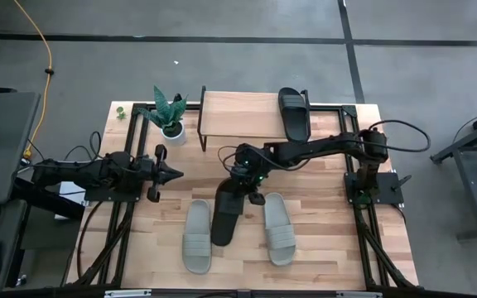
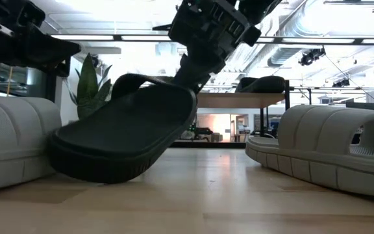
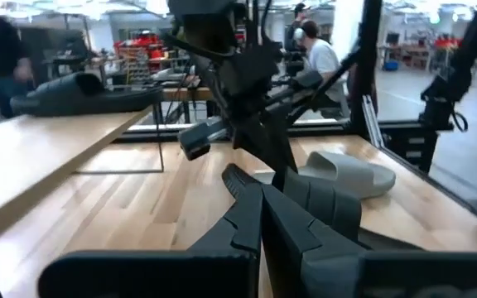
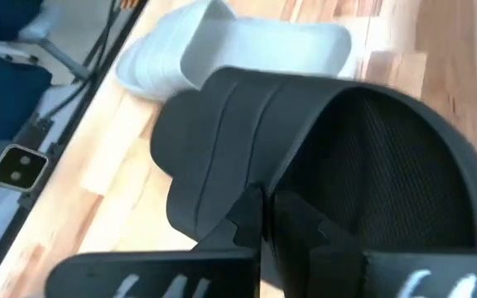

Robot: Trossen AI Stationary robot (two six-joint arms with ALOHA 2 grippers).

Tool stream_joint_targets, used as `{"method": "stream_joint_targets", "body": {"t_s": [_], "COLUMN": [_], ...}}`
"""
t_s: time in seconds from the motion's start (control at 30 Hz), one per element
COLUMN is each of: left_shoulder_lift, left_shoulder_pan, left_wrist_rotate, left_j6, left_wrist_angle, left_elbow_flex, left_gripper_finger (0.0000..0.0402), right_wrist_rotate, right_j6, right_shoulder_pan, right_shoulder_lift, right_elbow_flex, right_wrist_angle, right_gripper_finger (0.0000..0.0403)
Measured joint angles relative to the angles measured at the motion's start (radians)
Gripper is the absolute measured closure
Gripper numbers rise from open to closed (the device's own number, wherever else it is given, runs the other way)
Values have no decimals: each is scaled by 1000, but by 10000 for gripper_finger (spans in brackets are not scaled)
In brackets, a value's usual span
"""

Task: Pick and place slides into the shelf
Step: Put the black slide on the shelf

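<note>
The left gripper [image 1: 172, 174] waits at the desk's [image 1: 321, 273] left side, its jaws pressed together on nothing, well apart from the sandals. A potted plant [image 1: 171, 113] stands beyond it, beside the shelf [image 1: 238, 116].

Nearer the middle, one pale slide [image 1: 197, 236] lies flat just left of the right gripper's [image 1: 240, 186] jaws. Those jaws are clenched on the strap of a black slide [image 1: 224, 217], which hangs tilted, one end raised and the other low against the desk. A second pale slide [image 1: 278, 228] lies just right of the jaws. The other black slide [image 1: 293, 112] already rests on the shelf, at its right end.

Risks, as a judgement: the hold is on the strap alone, so the sandal could swing or slip free. Its dragging end could nudge the neighbouring pale slide. On the way over, it could catch the shelf's edge.
</note>
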Motion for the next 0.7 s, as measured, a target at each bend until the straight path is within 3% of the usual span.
{"method": "stream_joint_targets", "body": {"t_s": [0.43, 0.7], "left_shoulder_lift": [4, 123], "left_shoulder_pan": [-86, -86], "left_wrist_rotate": [-178, -275], "left_j6": [272, 387], "left_wrist_angle": [135, 127], "left_elbow_flex": [28, 138], "left_gripper_finger": [401, 401], "right_wrist_rotate": [125, 169], "right_j6": [-16, -7], "right_shoulder_pan": [-54, -94], "right_shoulder_lift": [-182, -310], "right_elbow_flex": [0, 0], "right_wrist_angle": [-38, -86], "right_gripper_finger": [403, 403]}}
